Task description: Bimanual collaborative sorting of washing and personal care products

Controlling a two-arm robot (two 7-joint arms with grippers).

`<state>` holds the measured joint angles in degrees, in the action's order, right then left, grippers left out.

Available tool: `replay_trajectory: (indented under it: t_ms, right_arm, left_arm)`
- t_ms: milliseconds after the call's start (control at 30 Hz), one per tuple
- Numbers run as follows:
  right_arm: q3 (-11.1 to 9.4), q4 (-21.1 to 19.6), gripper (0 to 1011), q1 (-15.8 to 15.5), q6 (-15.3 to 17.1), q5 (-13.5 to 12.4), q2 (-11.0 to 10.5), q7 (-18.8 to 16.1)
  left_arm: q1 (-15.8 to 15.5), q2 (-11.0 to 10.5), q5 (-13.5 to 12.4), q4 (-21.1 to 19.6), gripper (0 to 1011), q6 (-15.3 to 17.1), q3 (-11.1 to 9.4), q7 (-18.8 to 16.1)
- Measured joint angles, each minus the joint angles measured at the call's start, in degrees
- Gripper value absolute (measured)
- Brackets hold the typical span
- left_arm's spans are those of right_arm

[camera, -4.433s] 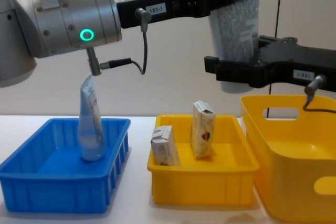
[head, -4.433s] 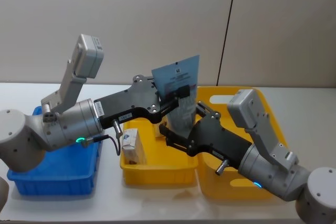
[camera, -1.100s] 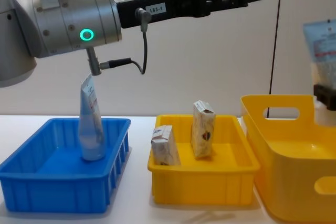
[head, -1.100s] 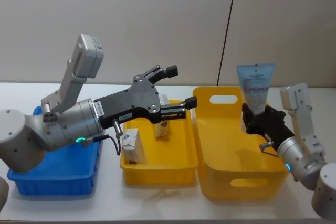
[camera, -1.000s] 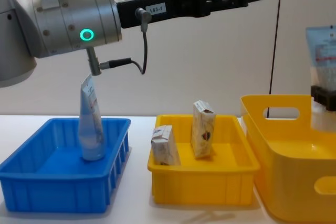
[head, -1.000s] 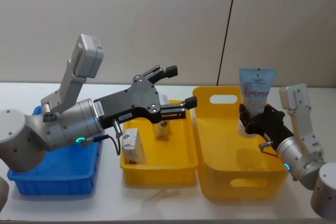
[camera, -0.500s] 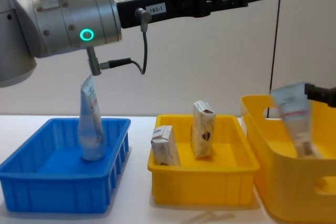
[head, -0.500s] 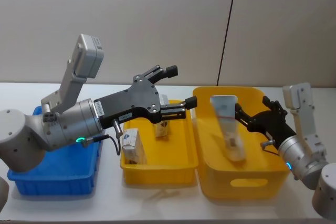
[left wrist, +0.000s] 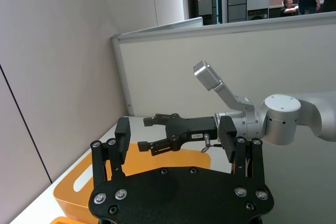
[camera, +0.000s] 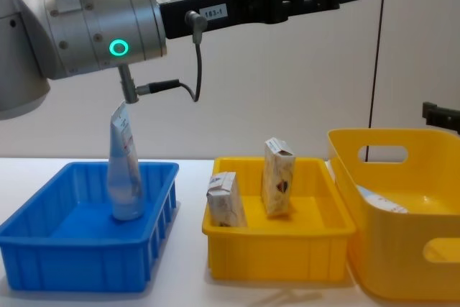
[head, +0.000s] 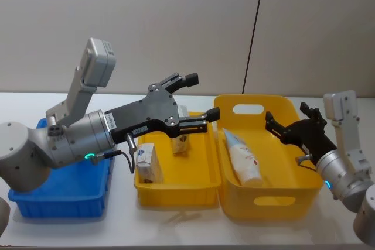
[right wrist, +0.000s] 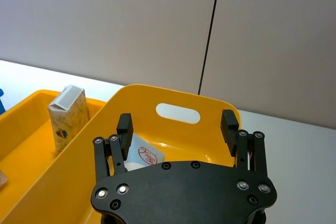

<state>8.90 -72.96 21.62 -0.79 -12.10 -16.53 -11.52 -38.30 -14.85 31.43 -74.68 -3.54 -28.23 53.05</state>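
Tabletop [head: 176, 226]: white, grey wall behind.
Tube [head: 243, 159]: lying flat in right yellow bin [head: 304, 200].
Right hand [head: 287, 113]: spread, empty, above that bin.
Left hand [head: 202, 96]: spread, empty, above middle tray [head: 176, 190].

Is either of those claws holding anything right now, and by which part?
Nothing is held. The left gripper and the right gripper are both open; the white tube lies loose in the large yellow bin.
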Motion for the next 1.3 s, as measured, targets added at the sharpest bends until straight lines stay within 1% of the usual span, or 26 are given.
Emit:
replay_trajectory:
  t_ms: [467,900,1100,1200,1300]
  right_arm:
    - [-0.89,-2.03,1002,-1.12,-0.35,0.11,-0.07,0.07]
    - [-1.05,-2.67,1003,-1.5,-0.41,0.14,-0.09,0.15]
    - [-0.69,-4.48,1002,-2.98,-0.28,-0.05,-0.28,0.67]
    - [-0.22,-6.65,1002,-4.81,0.01,-0.45,-0.52,1.32]
    - [0.04,-8.08,1002,-5.95,0.2,-0.74,-0.68,1.75]
  left_arm:
    - [0.0,0.0,0.0,0.0,1001,0.0,0.0,0.0]
    - [0.06,-0.02,-0.05,-0.01,1001,0.0,0.0,-0.09]
    - [0.99,-0.26,-0.75,-0.69,1001,0.12,0.05,-2.05]
    - [2.1,-0.59,-1.66,-1.56,1001,0.31,0.15,-4.43]
    - [3.18,-0.9,-2.51,-2.34,1001,0.52,0.26,-6.67]
